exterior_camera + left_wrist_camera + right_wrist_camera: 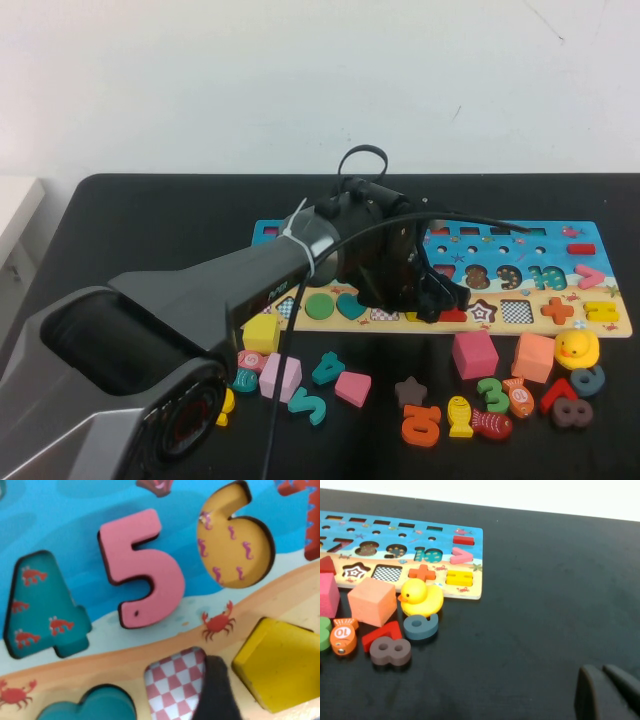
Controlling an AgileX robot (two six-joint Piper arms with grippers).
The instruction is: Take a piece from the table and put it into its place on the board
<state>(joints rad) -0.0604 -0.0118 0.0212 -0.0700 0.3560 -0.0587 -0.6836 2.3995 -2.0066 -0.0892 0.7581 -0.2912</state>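
Yellow wood marks the piece [282,667], lying in the sandy strip of the board [115,660] at the slot right of the pink-checked cut-out [175,682]; from here I cannot tell whether it sits flush, and the left gripper [440,298], low over the strip with one finger [215,690] just beside it and its spread hidden, could nudge it askew on lifting. Black table [545,580] carries board and loose pieces near it, against a white wall; the right gripper [607,692] is parked at right, jaws together.

A lab-like test bench: black table [120,215] against a bare white wall [300,80]
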